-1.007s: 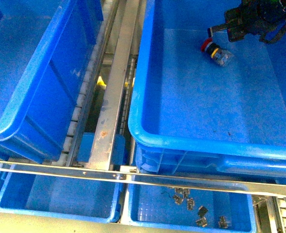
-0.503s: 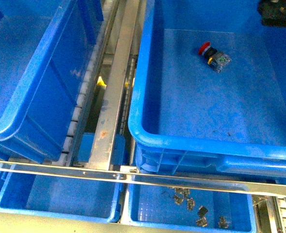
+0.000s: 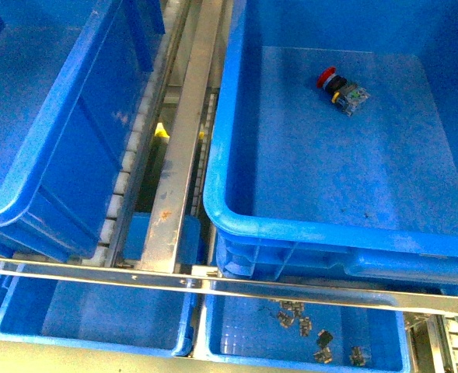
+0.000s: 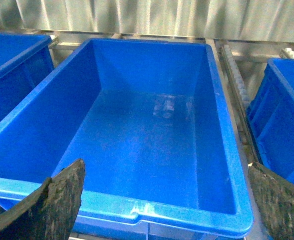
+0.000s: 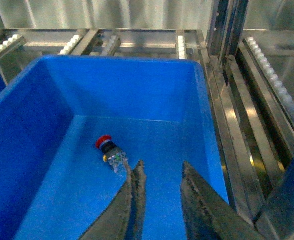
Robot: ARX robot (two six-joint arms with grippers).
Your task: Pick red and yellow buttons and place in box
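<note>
As the red button (image 3: 341,89) lies in the box (image 3: 291,226), its walls stand clear.

The box (image 3: 216,155) runs off the top and right edges of the front view, so that view shows only part of its far wall. The crate (image 3: 81,155) at left is cut by the top and left edges. Beside the rail (image 3: 186,116), a yellow bit (image 3: 160,130) is mostly hidden; I can't name it. The grey bits (image 3: 302,318) in the lower-right tray (image 3: 236,339) are too small to identify, as is the red button (image 3: 343,91)'s grey end. The bottom edge cuts off the left pincer (image 4: 165,165) and right pincer (image 5: 161,164); only fingertips show.
</note>
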